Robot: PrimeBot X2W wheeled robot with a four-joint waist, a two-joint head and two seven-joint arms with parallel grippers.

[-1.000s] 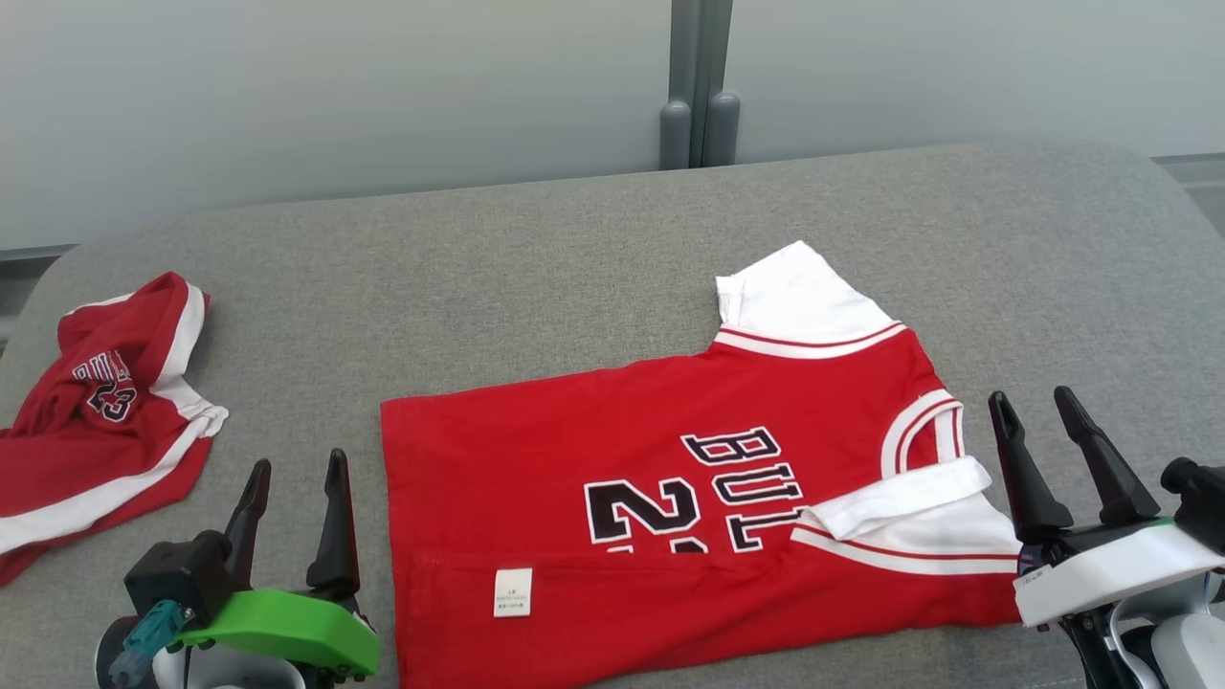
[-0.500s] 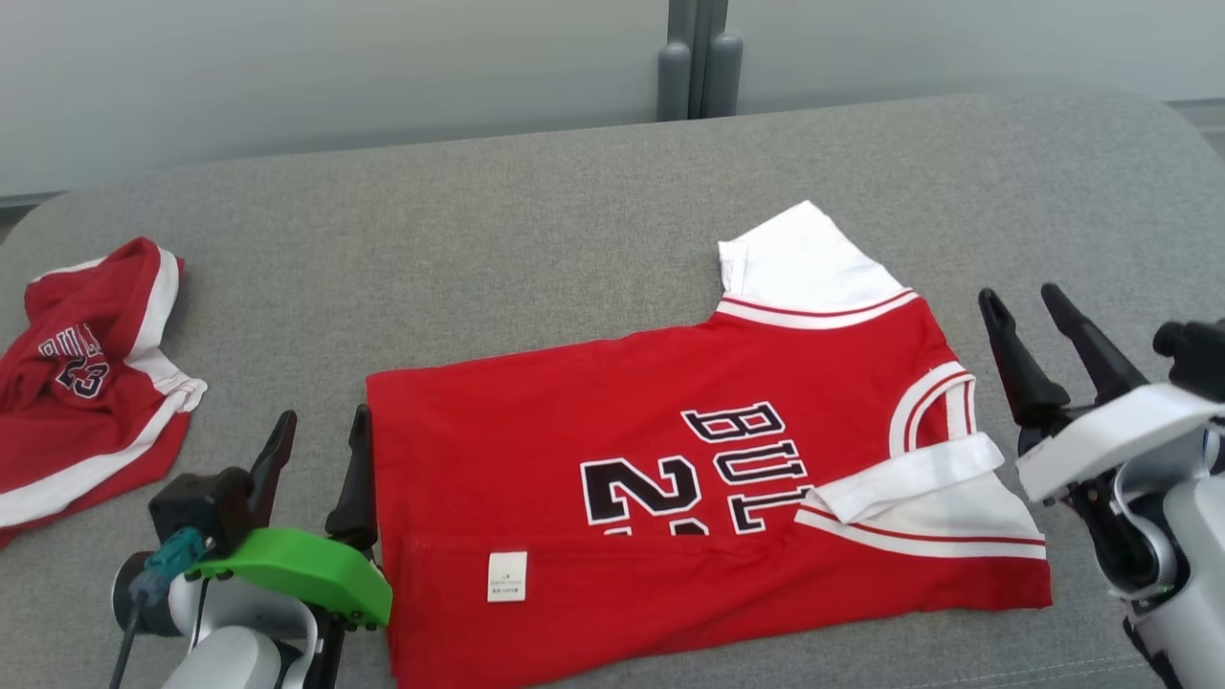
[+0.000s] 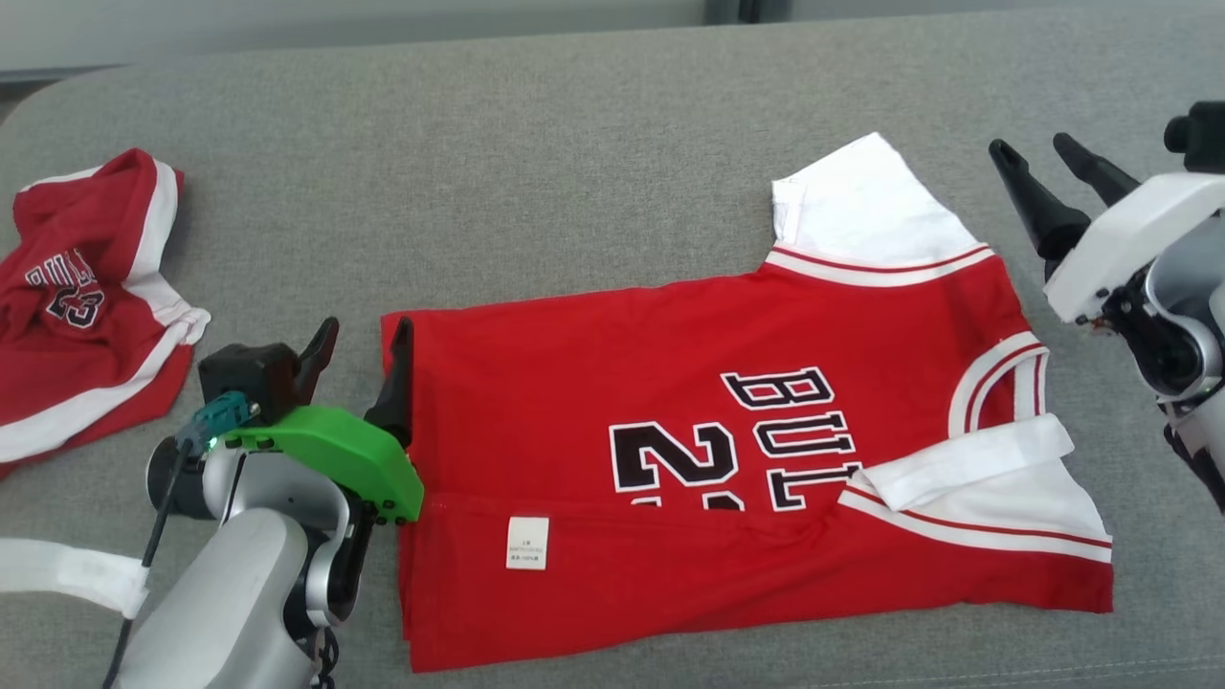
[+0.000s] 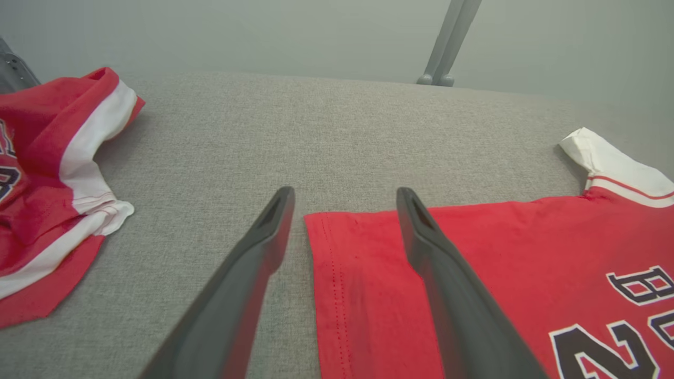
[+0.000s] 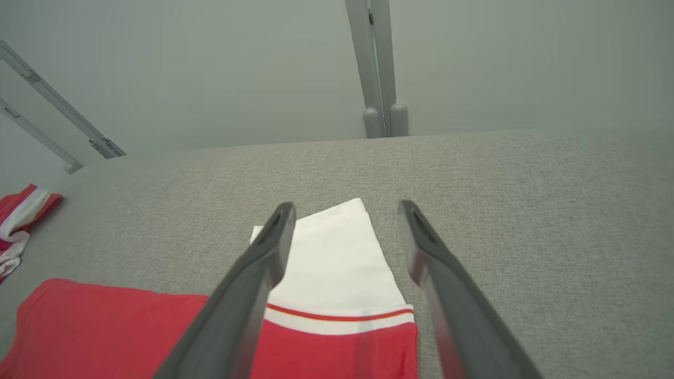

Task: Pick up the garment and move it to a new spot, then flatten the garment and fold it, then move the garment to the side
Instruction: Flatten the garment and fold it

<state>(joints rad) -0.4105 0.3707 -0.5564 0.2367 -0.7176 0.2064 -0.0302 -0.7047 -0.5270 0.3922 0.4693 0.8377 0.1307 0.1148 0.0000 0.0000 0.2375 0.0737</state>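
While it lies spread on the grey cushion [image 3: 536, 191], the red jersey [image 3: 670, 402] occupies the centre of the head view, hem toward 9 o'clock and neck toward 3 o'clock, black lettering facing up. A strip along its 6 o'clock edge is turned over the lower part of the print and carries a small white label [image 3: 527, 544]. One white sleeve [image 3: 861, 211] lies flat at 1 o'clock; the other sleeve [image 3: 976, 469] is folded across the chest at 4 o'clock.

Left gripper [image 3: 367, 327]: at the hem's 12 o'clock corner, jaws wide, holding nothing. In the left wrist view one finger is over red cloth, the other over bare cushion, with the hem edge between them. There is no contact with the cloth.

Right gripper [image 3: 1032, 144]: at 2 o'clock of the jersey, just beyond the flat sleeve, jaws wide, holding nothing.

Red and white shorts [image 3: 86, 316]: crumpled at 9 o'clock, well apart from the jersey
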